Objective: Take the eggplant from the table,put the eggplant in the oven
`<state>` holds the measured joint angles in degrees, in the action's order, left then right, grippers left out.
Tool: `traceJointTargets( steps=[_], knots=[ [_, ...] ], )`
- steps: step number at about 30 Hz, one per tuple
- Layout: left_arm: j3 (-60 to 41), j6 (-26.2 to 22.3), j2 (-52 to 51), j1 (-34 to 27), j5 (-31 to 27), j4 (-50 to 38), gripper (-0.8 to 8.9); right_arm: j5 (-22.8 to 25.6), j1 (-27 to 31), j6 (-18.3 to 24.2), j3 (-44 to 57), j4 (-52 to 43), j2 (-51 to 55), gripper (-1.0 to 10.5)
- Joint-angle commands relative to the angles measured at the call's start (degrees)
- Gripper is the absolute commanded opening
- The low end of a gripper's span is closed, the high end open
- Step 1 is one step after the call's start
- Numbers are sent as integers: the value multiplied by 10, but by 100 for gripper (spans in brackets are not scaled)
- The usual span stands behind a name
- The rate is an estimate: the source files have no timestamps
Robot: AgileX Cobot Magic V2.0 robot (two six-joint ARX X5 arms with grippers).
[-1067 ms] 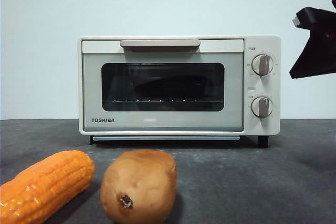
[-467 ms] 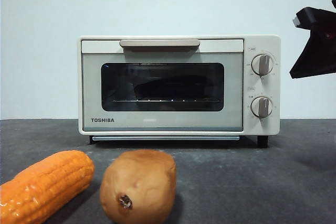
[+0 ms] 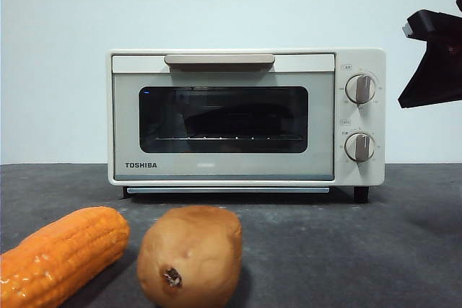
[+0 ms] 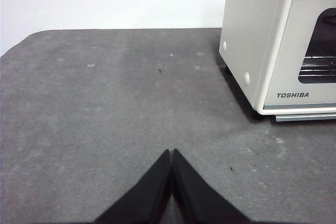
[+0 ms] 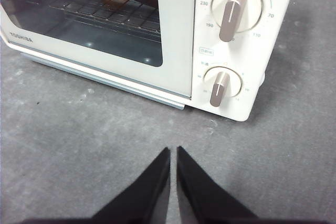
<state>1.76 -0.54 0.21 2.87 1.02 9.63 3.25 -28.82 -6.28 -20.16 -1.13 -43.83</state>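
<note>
- The cream-white TOSHIBA toaster oven (image 3: 245, 117) is standing on the flat dark grey matte table (image 3: 361, 250), with its door closed under the beige bar handle (image 3: 219, 59).
- Behind the dark glass window (image 3: 224, 119), a dim dark shape is lying on the wire rack (image 3: 216, 138) (it may be the eggplant, but the glass is hiding too much to tell); no eggplant is showing on the table.
- An orange corn cob (image 3: 61, 254) and a brown potato (image 3: 190, 254) are lying close to the front camera, just beside each other.
- The left gripper (image 4: 171, 153) is hovering over bare table beside the oven's side wall, its two black jaws pressed together and gripping nothing.
- The right gripper (image 5: 173, 150) is hanging in front of the two round grey knobs (image 5: 231, 9), jaws nearly together with only a thin slit between them, holding nothing.
- A black arm part (image 3: 433, 59) is showing at the front view's right edge.
</note>
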Motion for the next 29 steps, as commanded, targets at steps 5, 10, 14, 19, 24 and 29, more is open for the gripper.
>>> traceJointTargets(
  steps=[5, 10, 14, 19, 24, 29],
  knots=[
    [-16, -3, 0, 0, 0, -6, 4, 3, 2, -3, -4, 0, 67, 4],
    [-16, -3, 0, 0, 0, -6, 4, 1, 106, 52, -4, -1, 250, 4],
    [-16, -3, 0, 0, 0, -6, 4, 2, 209, 61, -4, 6, 322, 4],
    [-16, -3, 0, 0, 0, -6, 4, -15, 308, 68, 4, 44, 364, 4],
    [-16, -3, 0, 0, 0, -6, 4, -75, 344, 68, 44, 63, 385, 4],
    [-16, -3, 0, 0, 0, -6, 4, -110, 346, 67, 94, 63, 397, 4]
  ],
)
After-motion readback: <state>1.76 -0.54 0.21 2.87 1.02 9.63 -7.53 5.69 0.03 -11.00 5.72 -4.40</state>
